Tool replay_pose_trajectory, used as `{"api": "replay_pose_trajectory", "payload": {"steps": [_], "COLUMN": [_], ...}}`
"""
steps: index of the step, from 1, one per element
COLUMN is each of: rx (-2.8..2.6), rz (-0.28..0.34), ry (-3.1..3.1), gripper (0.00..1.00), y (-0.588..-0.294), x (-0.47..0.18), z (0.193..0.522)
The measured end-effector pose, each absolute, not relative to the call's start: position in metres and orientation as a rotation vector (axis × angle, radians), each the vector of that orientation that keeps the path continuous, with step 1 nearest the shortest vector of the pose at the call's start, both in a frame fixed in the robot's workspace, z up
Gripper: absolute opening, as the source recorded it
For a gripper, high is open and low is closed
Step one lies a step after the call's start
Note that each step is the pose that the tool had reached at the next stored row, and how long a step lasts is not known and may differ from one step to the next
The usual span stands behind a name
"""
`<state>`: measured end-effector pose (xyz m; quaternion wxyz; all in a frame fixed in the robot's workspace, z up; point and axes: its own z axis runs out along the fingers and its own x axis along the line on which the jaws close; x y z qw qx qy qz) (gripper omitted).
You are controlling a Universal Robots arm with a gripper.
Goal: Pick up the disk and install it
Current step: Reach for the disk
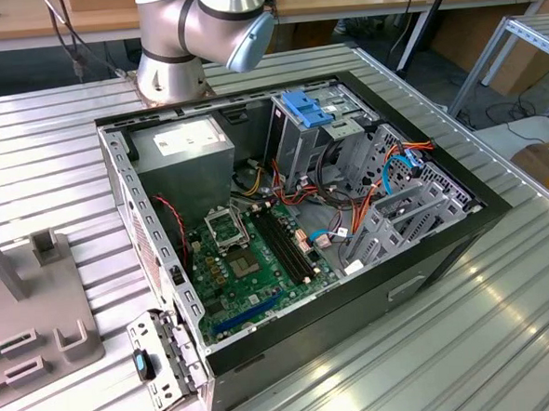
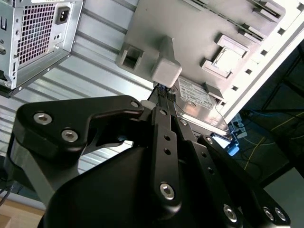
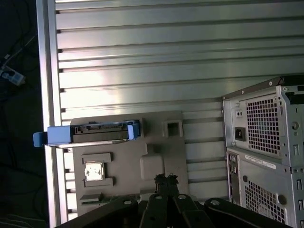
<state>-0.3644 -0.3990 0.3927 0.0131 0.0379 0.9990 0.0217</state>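
The disk (image 3: 88,134) stands on its edge in a slot at the far side of the grey tray (image 3: 152,128), close to the rim of the table (image 3: 142,71). Its blue frame sticks out past the tray at one end. The claw (image 3: 166,179) hangs over the tray and looks closed and empty, well apart from the disk. The computer case (image 3: 266,137) sits to one side with its back panel towards the tray.

The step in hand seems to be the reach for the disk, and it probably depends most on lining up. In the second wrist view the disk (image 2: 197,95) shows its flat metal face with a label, beyond a raised block on the tray (image 2: 190,28). The claw (image 2: 163,95) would do best to pass clear of that block and open fully before it goes down. It should take the disk across its thin side, on the blue frame or the metal edges rather than the label face. It should also grip near the middle of the disk's length, so the disk lifts straight out of the slot without tipping or jamming.
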Motion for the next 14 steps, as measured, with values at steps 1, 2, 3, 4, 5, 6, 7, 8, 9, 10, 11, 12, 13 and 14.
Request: {"api": "replay_pose_trajectory", "payload": {"steps": [1, 2, 3, 4, 5, 6, 7, 8, 9, 10, 11, 12, 13, 14], "rx": [0.118, 0.118, 0.118, 0.118, 0.118, 0.118, 0.118, 0.118, 0.118, 0.118, 0.118, 0.118, 0.118, 0.118], "rz": [0.068, 0.068, 0.068, 0.068, 0.068, 0.068, 0.068, 0.068, 0.068, 0.068, 0.068, 0.068, 0.068, 0.068], "ry": [3.112, 3.113, 3.113, 3.112, 3.113, 3.113, 3.112, 3.113, 3.113, 3.112, 3.113, 3.113, 3.112, 3.112], "gripper": [0.11, 0.11, 0.11, 0.11, 0.11, 0.11, 0.11, 0.11, 0.11, 0.11, 0.11, 0.11, 0.11, 0.11], "y": [-0.3989, -0.3990, -0.3990, -0.3989, -0.3989, -0.3989, -0.3990, -0.3990, -0.3989, -0.3989, -0.3990, -0.3989, -0.3989, -0.3989], "x": [-0.3650, -0.3660, -0.3668, -0.3674, -0.3677, -0.3680, -0.3684, -0.3688, -0.3693, -0.3696, -0.3699, -0.3706, -0.3712, -0.3716], "z": [0.3927, 0.3927, 0.3927, 0.3927, 0.3927, 0.3927, 0.3927, 0.3927, 0.3927, 0.3927, 0.3927, 0.3927, 0.3927, 0.3927]}}
